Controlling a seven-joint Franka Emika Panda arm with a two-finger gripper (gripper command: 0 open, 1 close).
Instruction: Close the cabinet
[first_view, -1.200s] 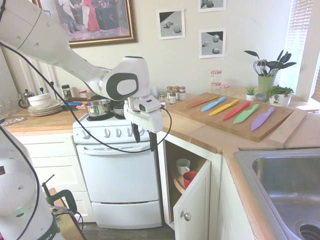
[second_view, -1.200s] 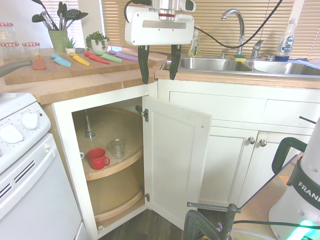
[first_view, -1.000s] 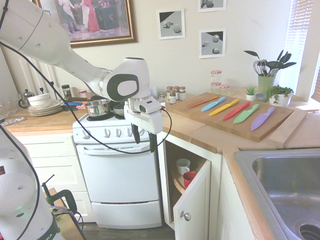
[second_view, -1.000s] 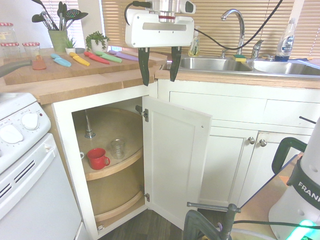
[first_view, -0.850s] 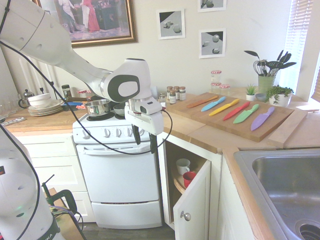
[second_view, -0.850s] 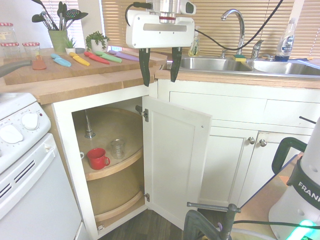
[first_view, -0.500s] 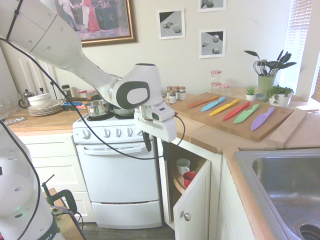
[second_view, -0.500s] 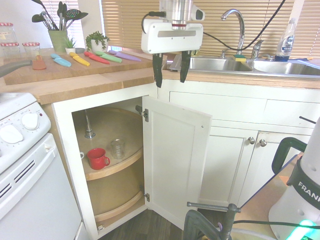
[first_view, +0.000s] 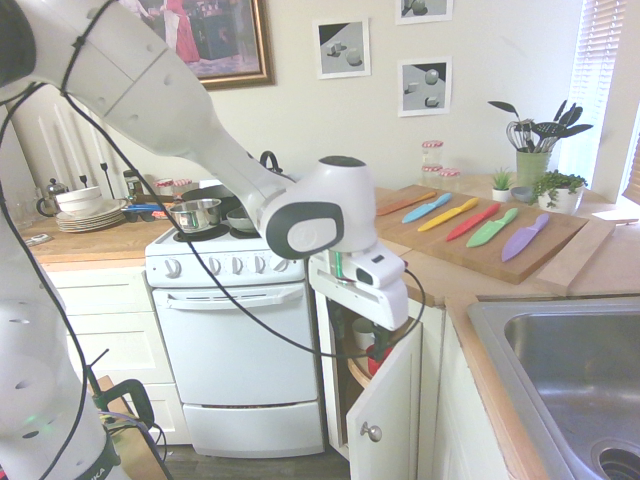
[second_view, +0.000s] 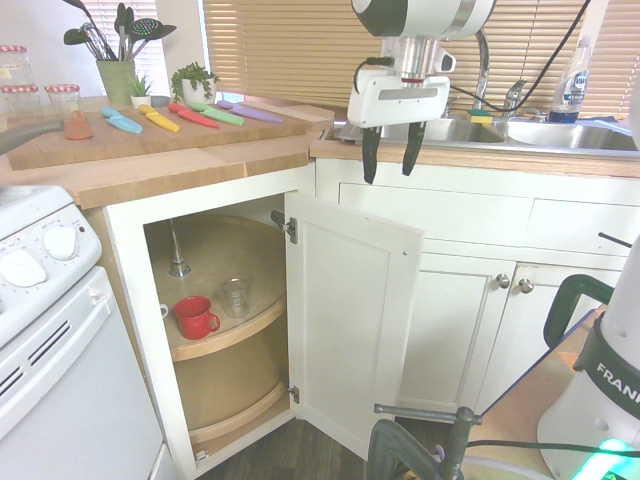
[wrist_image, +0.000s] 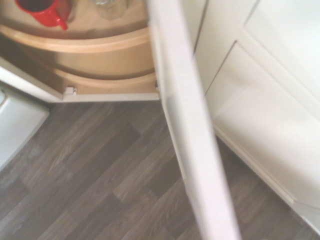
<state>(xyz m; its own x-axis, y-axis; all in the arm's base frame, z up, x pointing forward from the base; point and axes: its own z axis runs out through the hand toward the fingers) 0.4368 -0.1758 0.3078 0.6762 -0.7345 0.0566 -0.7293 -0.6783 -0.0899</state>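
The cabinet (second_view: 135, 250) is a white corner base unit under the wooden counter. Its door (second_view: 350, 320) is swung wide open on hinges at the opening's right side in the second exterior view. The door's silver knob (first_view: 371, 432) faces outward. Round wooden shelves inside hold a red mug (second_view: 195, 317) and a clear glass (second_view: 235, 297). My gripper (second_view: 388, 174) hangs open and empty, pointing down, just above the door's top edge and apart from it. The wrist view looks down along that top edge (wrist_image: 185, 130), with the red mug (wrist_image: 42, 10) beside it.
A white oven (first_view: 235, 340) stands beside the cabinet opening. On the counter a wooden cutting board (first_view: 470, 245) carries several coloured knives. A steel sink (second_view: 440, 128) sits behind the gripper. More white cabinet doors with knobs (second_view: 503, 281) lie beyond the open door, above dark wood floor (wrist_image: 90, 190).
The arm has swung from over the cabinet opening, near the hinge side, across to above the open door's top edge. The gripper stays open. The door has not moved.
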